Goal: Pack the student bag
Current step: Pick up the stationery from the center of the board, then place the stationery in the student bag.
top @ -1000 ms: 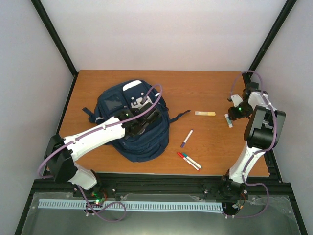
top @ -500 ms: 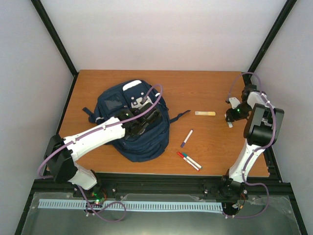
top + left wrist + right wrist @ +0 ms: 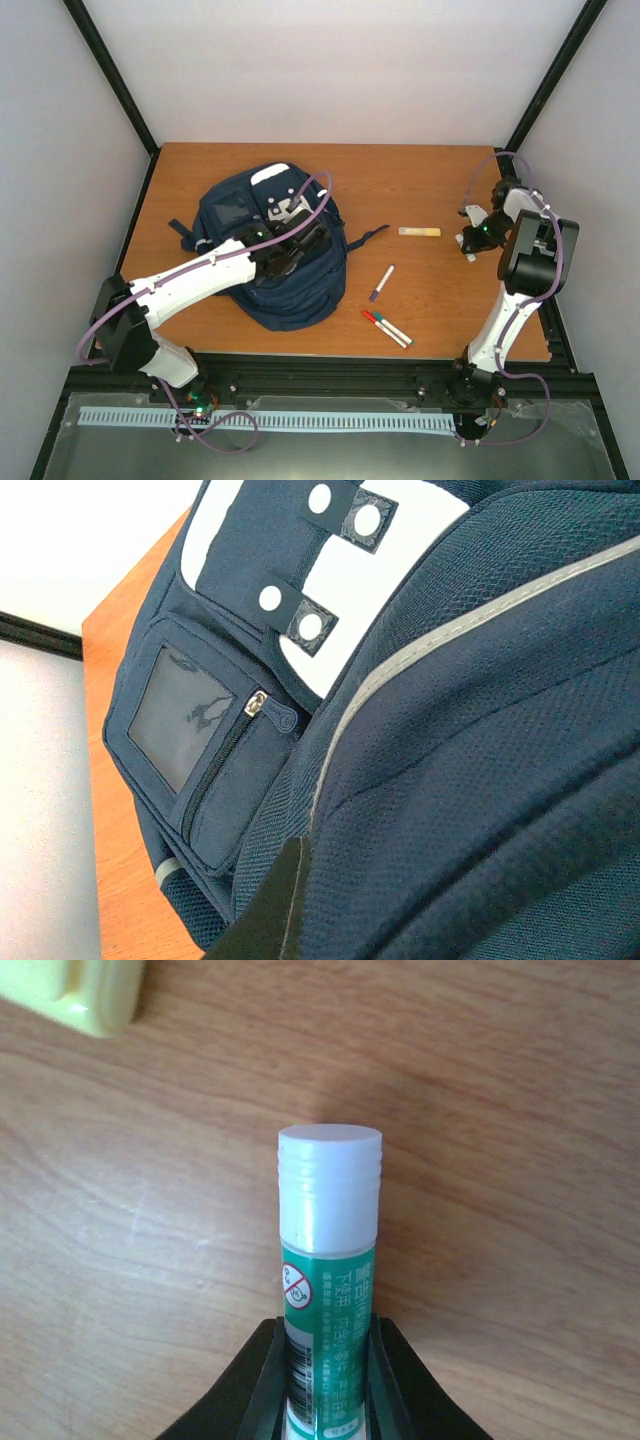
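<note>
The student bag (image 3: 270,275) is navy with a white patch and lies on the left of the wooden table; it fills the left wrist view (image 3: 480,730). My left gripper (image 3: 303,240) rests on top of the bag. One dark finger (image 3: 268,910) shows against the fabric and the other is hidden under a fold, so it looks shut on the fabric. My right gripper (image 3: 469,244) is at the right side of the table. Its jaws (image 3: 328,1370) are shut on a green-and-white glue stick (image 3: 328,1230), close above the tabletop.
A yellow highlighter (image 3: 419,232) lies just left of the right gripper, and its end shows in the right wrist view (image 3: 75,995). A purple-and-white marker (image 3: 382,282) and a red and a green marker (image 3: 386,328) lie near the front middle. A bag strap (image 3: 368,236) trails to the right.
My right gripper has moved left and a little forward onto the glue stick and now covers it. The left arm and the bag have not moved.
</note>
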